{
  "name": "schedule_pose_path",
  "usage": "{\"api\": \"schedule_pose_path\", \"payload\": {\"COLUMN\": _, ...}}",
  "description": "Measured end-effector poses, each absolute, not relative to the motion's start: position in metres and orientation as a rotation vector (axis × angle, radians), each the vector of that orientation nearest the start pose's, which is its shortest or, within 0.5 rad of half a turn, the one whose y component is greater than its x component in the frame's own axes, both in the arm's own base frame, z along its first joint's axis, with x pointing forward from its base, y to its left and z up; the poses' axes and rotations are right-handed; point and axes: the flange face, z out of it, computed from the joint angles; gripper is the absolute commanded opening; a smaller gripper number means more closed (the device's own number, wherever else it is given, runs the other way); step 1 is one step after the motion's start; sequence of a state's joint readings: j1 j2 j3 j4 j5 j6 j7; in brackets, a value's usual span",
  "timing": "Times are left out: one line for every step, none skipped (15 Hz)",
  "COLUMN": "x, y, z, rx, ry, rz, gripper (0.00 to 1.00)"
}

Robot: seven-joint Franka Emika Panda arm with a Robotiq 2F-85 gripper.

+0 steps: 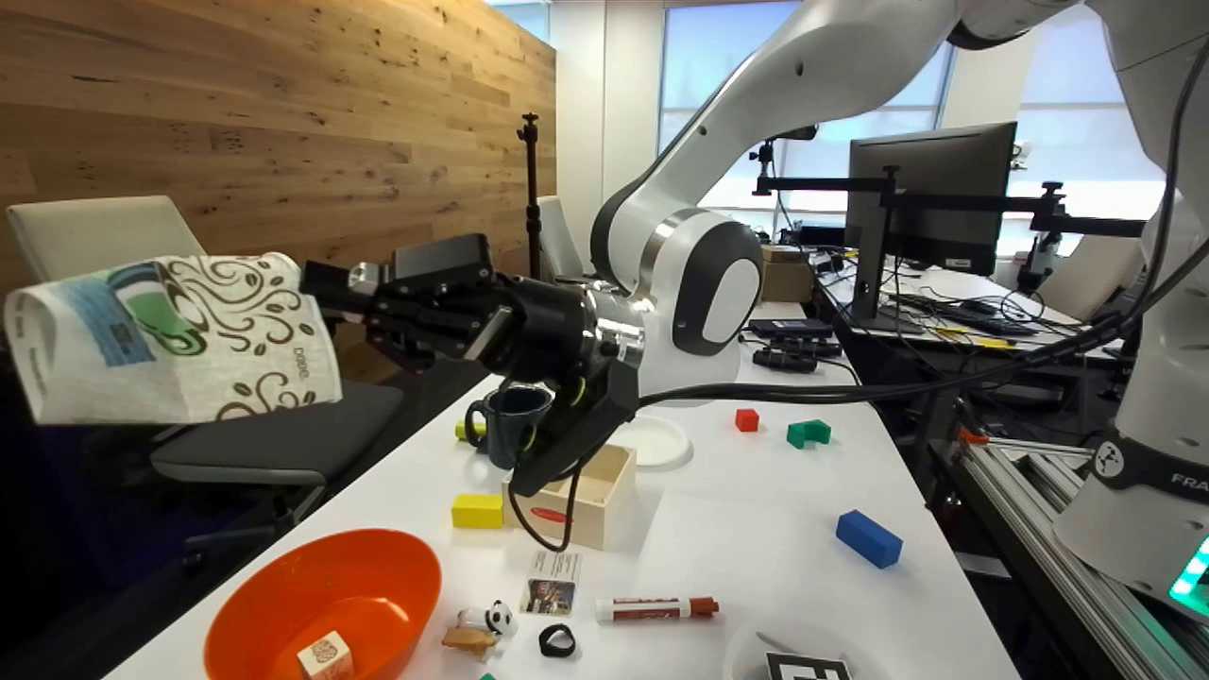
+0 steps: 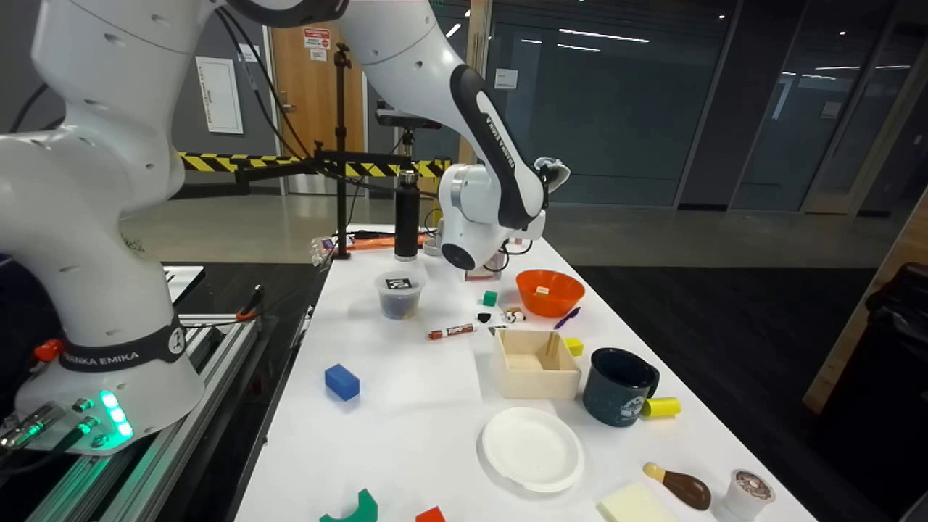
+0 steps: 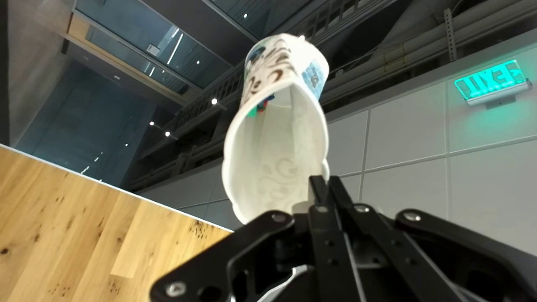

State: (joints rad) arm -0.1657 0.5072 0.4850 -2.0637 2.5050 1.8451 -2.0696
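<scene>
Nearest in the wrist view, the gripper [image 3: 326, 181] is pinching the rim of a paper cup [image 1: 179, 349], which is hanging sideways past one long edge of the counter [image 1: 916, 604] in an exterior view. An orange bowl [image 1: 378, 562] is sitting near that edge, a blue block [image 1: 869, 538] near the opposite one.

In an exterior view, the camera looks down along the white table [image 1: 737, 463] from near the orange bowl [image 1: 312, 567], robot base [image 1: 1119, 529] at right. In an exterior view, the camera faces from the end by the white plate [image 2: 533, 449], base at left. Both exterior views share the wooden box [image 2: 540, 380]. The wrist view peers closely past the gripper [image 3: 326, 184] into a paper cup [image 3: 277, 155], probably upward, its picture steeply tilted.
</scene>
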Motion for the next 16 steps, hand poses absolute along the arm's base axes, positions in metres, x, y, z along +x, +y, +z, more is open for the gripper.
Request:
{"api": "schedule_pose_path", "payload": {"x": 0.5835, "y": 0.223, "z": 0.2714, "rx": -1.311, "ry": 0.043, "rz": -1.219, "gripper": 0.01}}
{"api": "schedule_pose_path", "payload": {"x": 0.5834, "y": 0.2224, "z": 0.2698, "rx": -1.324, "ry": 0.04, "rz": -1.225, "gripper": 0.01}}
{"api": "schedule_pose_path", "payload": {"x": 0.5831, "y": 0.2216, "z": 0.2679, "rx": -1.341, "ry": 0.038, "rz": -1.228, "gripper": 0.01}}
{"api": "schedule_pose_path", "payload": {"x": 0.5828, "y": 0.221, "z": 0.2661, "rx": -1.359, "ry": 0.034, "rz": -1.233, "gripper": 0.01}}
{"api": "schedule_pose_path", "payload": {"x": 0.5824, "y": 0.2204, "z": 0.2645, "rx": -1.375, "ry": 0.031, "rz": -1.236, "gripper": 0.01}}
{"api": "schedule_pose_path", "payload": {"x": 0.5821, "y": 0.2199, "z": 0.2633, "rx": -1.388, "ry": 0.029, "rz": -1.239, "gripper": 0.01}}
{"api": "schedule_pose_path", "payload": {"x": 0.5819, "y": 0.2195, "z": 0.2625, "rx": -1.398, "ry": 0.027, "rz": -1.241, "gripper": 0.01}}
{"api": "schedule_pose_path", "payload": {"x": 0.5818, "y": 0.2191, "z": 0.262, "rx": -1.404, "ry": 0.026, "rz": -1.242, "gripper": 0.01}}
{"api": "schedule_pose_path", "payload": {"x": 0.5818, "y": 0.2189, "z": 0.2617, "rx": -1.41, "ry": 0.027, "rz": -1.242, "gripper": 0.01}}
{"api": "schedule_pose_path", "payload": {"x": 0.5817, "y": 0.2189, "z": 0.2618, "rx": -1.413, "ry": 0.029, "rz": -1.241, "gripper": 0.01}}
{"api": "schedule_pose_path", "payload": {"x": 0.5818, "y": 0.2188, "z": 0.2627, "rx": -1.41, "ry": 0.031, "rz": -1.24, "gripper": 0.01}}
{"api": "schedule_pose_path", "payload": {"x": 0.582, "y": 0.2187, "z": 0.2638, "rx": -1.406, "ry": 0.034, "rz": -1.24, "gripper": 0.01}}
{"api": "schedule_pose_path", "payload": {"x": 0.5823, "y": 0.2182, "z": 0.2651, "rx": -1.402, "ry": 0.038, "rz": -1.241, "gripper": 0.01}}
{"api": "schedule_pose_path", "payload": {"x": 0.5827, "y": 0.2175, "z": 0.266, "rx": -1.4, "ry": 0.042, "rz": -1.241, "gripper": 0.01}}
{"api": "schedule_pose_path", "payload": {"x": 0.5829, "y": 0.2171, "z": 0.2667, "rx": -1.397, "ry": 0.047, "rz": -1.241, "gripper": 0.01}}
{"api": "schedule_pose_path", "payload": {"x": 0.583, "y": 0.2167, "z": 0.2671, "rx": -1.396, "ry": 0.051, "rz": -1.239, "gripper": 0.01}}
